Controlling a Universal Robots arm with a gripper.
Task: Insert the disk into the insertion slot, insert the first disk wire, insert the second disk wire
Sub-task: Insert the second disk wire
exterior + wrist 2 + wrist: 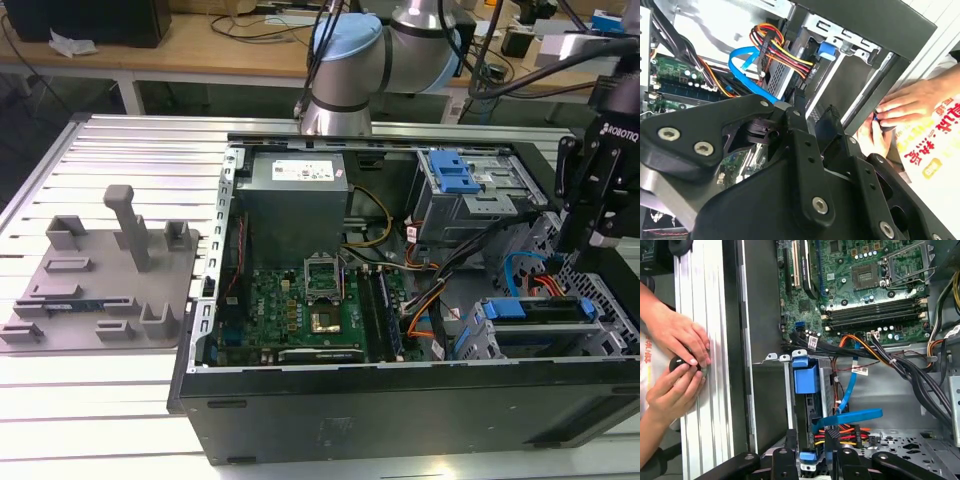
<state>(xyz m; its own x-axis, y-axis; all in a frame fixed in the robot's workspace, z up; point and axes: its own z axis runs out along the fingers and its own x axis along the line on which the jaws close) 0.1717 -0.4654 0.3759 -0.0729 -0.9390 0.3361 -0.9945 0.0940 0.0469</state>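
Black, matte and bolted with round screws, the robot's hand (598, 215) hangs over the open computer case (400, 400) at the exterior view's right, above the lower drive bay. Its fingers are partly open. In the first wrist view the dark finger links (832, 460) sit just beside a bundle of red, yellow and black power wires (842, 432) and a flat bright blue ribbon-like data cable (850, 417).

The disk (535, 312) lies in the insertion slot (600, 335), a grey perforated sheet-metal bay near the case's front right corner; its bright blue plastic carrier frame shows along the top edge. Farther back stands a taller grey cage with a blue latch (455, 180).

Green circuit board (300, 315) covers the case floor, next to a boxy grey power supply (295, 195). A grey moulded fixture tray (100, 275) rests on the ribbed aluminium surface (120, 150) at the exterior view's left. A person's two hands (675, 360) press on a small dark round object on that ribbed surface beside the case.
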